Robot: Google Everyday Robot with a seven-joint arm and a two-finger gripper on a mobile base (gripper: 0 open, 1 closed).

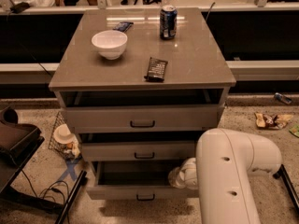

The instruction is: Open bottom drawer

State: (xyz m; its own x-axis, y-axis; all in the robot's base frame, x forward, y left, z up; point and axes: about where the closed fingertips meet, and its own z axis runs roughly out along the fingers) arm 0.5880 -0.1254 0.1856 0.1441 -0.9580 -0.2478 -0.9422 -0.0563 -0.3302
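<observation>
The gripper [180,175] sits low at the right end of the bottom drawer [117,192], just inside its open tray and against the right side wall; the bulky white arm [233,171] covers it from the right, so whether it, shut now, is clenched on anything thin I cannot tell

That drawer stands pulled out furthest of the three. Its front panel runs left of the gripper and a little below it, with the small black handle [145,198] at mid-panel, apart from the gripper. The tray left of the gripper is dark and shallow

Directly above the gripper hangs the middle drawer [117,150], partly out, and above that the top drawer [107,118], also ajar, so the overhang is stepped

Far above, on the cabinet top [201,64]: a white bowl [110,43], a can [168,21], a dark packet [156,69]

Left of the gripper, past the drawer corner, the speckled floor [42,171] holds a blue tape cross [70,169], cables and a wire basket [60,139]. Right of it, beyond the arm, a wrapper [271,120] lies on the floor
</observation>
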